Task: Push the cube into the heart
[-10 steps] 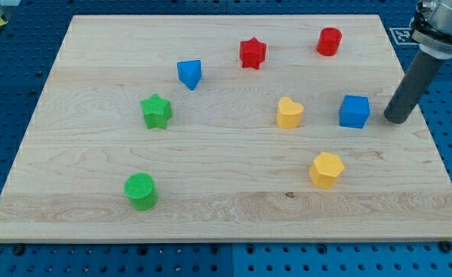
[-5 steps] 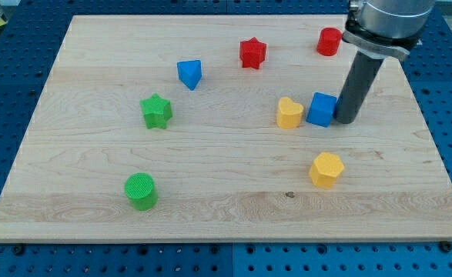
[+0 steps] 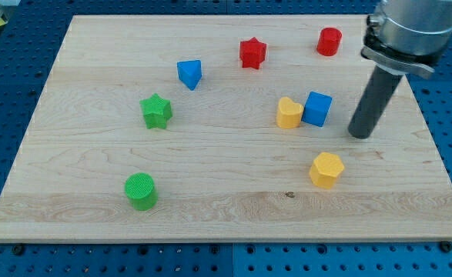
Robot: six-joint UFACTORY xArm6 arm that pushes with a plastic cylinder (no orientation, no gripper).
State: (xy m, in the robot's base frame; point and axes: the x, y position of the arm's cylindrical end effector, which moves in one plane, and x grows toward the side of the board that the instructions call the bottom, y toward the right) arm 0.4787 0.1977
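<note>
The blue cube (image 3: 316, 108) sits right of centre on the wooden board (image 3: 95, 165), touching the right side of the yellow heart (image 3: 289, 113). My tip (image 3: 359, 135) is on the board to the right of the cube and slightly lower in the view, apart from it by a clear gap. The dark rod rises from the tip toward the view's top right.
A yellow hexagonal block (image 3: 326, 169) lies below the cube. A red cylinder (image 3: 329, 41) and a red star (image 3: 252, 53) are near the top. A blue wedge-like block (image 3: 189, 74), a green star (image 3: 156, 111) and a green cylinder (image 3: 141, 191) are on the left.
My tip pushed the blue cube leftward until it met the yellow heart, then drew back to the right and slightly down. The other blocks have not moved.
</note>
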